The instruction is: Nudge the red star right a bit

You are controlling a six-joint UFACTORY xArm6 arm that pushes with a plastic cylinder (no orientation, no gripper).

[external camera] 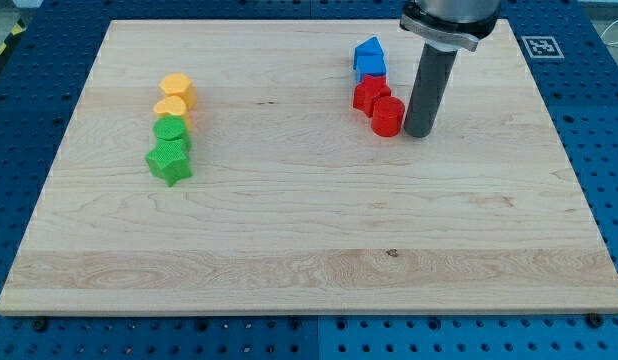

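Pushing the red star [370, 93] rightward means you first bring my tip [417, 133] round to the star's left side, since it now stands in the upper right of the frame just right of the red cylinder [388, 116], which touches the star's lower right below the blue block [368, 57]. Expect the cylinder to ride along, so keep the shove short. The rod hangs upright; it has no hand to open or close, and holds nothing.
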